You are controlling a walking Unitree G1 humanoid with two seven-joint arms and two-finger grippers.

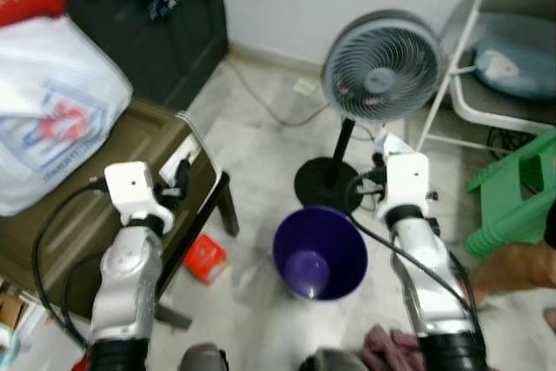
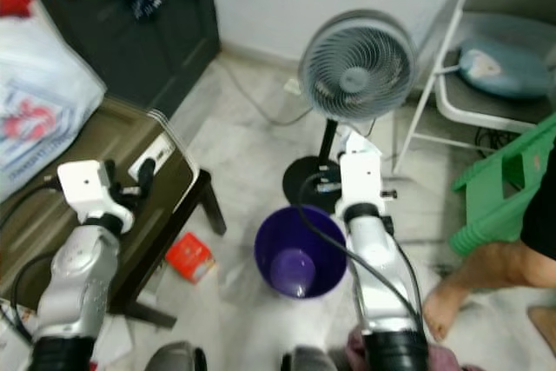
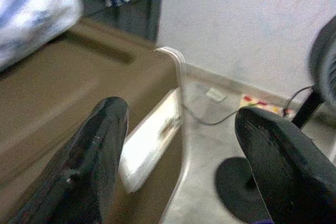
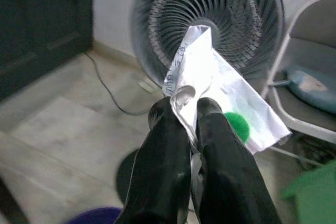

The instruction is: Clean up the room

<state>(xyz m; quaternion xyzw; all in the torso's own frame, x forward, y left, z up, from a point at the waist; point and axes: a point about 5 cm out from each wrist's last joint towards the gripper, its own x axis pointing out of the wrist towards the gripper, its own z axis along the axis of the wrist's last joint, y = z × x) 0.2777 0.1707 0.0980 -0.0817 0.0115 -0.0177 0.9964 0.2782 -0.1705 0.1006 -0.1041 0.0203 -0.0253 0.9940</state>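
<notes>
My right gripper (image 4: pixel 185 109) is shut on a crumpled white paper (image 4: pixel 223 98) with a green spot and some writing; the paper (image 1: pixel 388 142) sticks up above the wrist, in front of the fan. A purple bin (image 1: pixel 320 252) stands open on the floor just below and left of that arm. My left gripper (image 3: pixel 181 121) is open over the edge of the dark low table (image 1: pixel 104 215), near a white power strip (image 3: pixel 152 140). A small red box (image 1: pixel 205 258) lies on the floor beside the table leg.
A grey standing fan (image 1: pixel 380 67) is behind the bin, a folding chair (image 1: pixel 499 58) with a cushion and a green stool (image 1: pixel 512 193) to the right. A white bag (image 1: pixel 48 110) lies on the table. A person's leg and foot (image 2: pixel 469 280) stand at right. Cloth (image 1: pixel 391 347) lies near my feet.
</notes>
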